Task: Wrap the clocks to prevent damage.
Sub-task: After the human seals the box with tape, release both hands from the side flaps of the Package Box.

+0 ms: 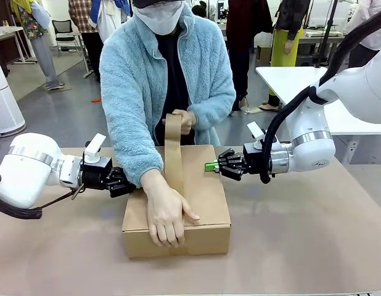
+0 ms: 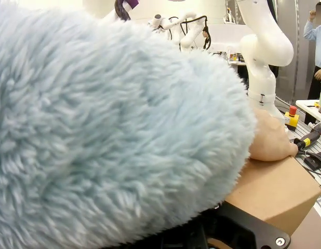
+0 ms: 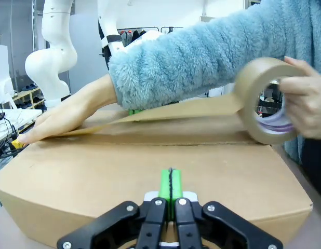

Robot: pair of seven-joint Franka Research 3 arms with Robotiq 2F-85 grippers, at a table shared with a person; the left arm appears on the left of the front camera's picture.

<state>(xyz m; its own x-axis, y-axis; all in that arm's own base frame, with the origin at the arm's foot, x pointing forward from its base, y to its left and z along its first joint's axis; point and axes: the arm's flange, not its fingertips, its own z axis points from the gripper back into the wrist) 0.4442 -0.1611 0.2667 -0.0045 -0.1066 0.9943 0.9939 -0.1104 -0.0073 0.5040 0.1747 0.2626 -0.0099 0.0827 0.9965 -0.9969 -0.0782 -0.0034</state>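
Box [image 1: 203,185]: keep both closed grippers over its top, at the left and right edges.
Left gripper [image 1: 121,184]: jaws pressed together, empty.
Right gripper [image 1: 210,166]: same.
Tape [image 1: 173,157]: let the person's hand [image 1: 167,213] smooth it flat.

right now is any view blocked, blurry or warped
Left wrist view: the person's fluffy blue sleeve sits right against the lens, soft and blocking most of it. Right wrist view: sharp, wide-angle bulge on the cardboard box. Front view: even light, no glare.

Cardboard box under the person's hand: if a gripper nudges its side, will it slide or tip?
The cardboard box is low, wide and flat on the table, so it would probably slide, not tip. The person's hand pressing its top likely resists any push.
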